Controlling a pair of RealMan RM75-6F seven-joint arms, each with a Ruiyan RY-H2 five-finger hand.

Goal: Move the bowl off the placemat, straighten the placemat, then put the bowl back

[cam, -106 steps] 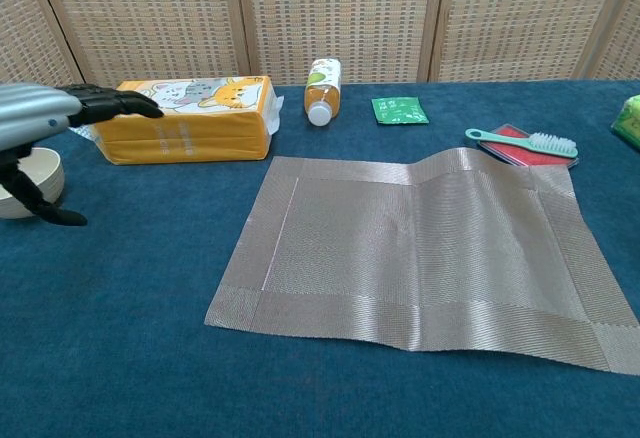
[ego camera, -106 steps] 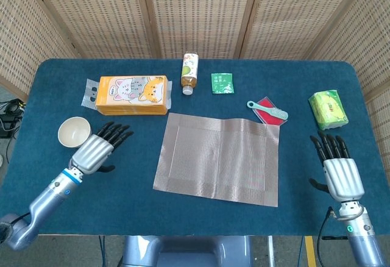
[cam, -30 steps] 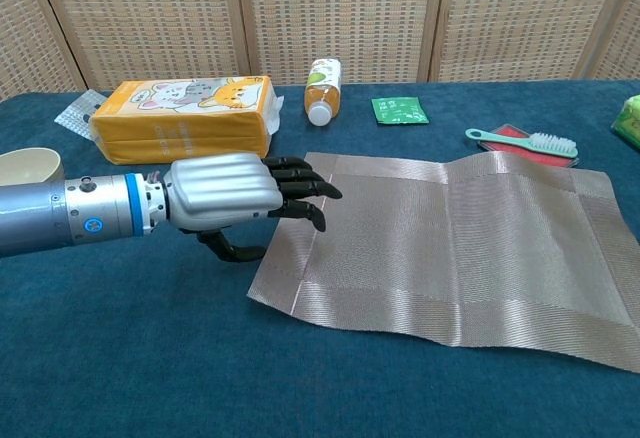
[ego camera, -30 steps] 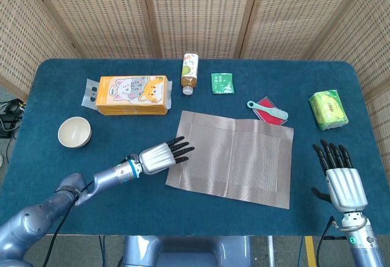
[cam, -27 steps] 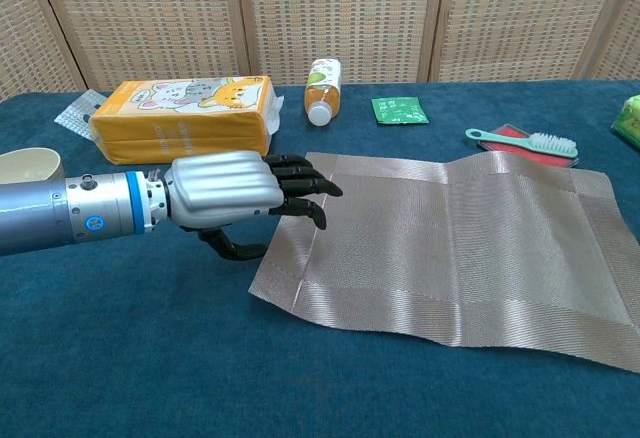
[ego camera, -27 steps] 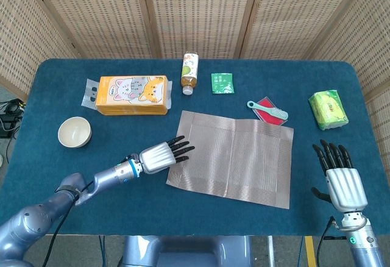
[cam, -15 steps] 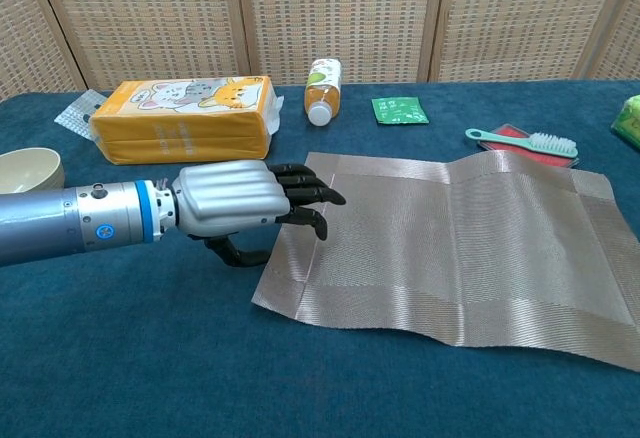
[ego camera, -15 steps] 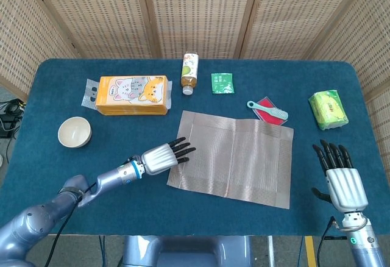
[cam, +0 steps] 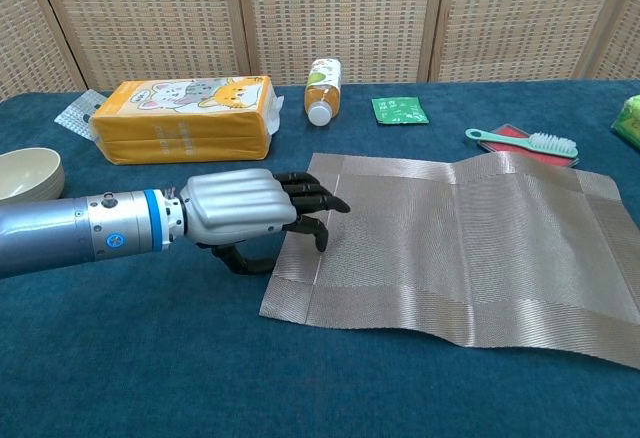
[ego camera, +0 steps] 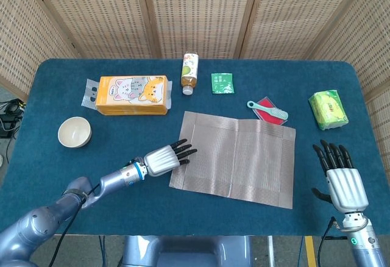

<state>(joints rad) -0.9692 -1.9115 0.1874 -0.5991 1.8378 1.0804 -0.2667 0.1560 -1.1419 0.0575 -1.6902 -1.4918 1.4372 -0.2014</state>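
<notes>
Left robot hand (cam: 250, 213) fingers spread on placemat (cam: 470, 243) edge, bowl (ego camera: 74, 131) apart, brush (ego camera: 267, 110) just beyond far edge

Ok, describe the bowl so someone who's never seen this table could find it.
Start at the orange tissue pack with cartoon cats, far left on the blue table. The bowl sits just nearer the robot: small, round, cream, empty, the only dish.
</notes>
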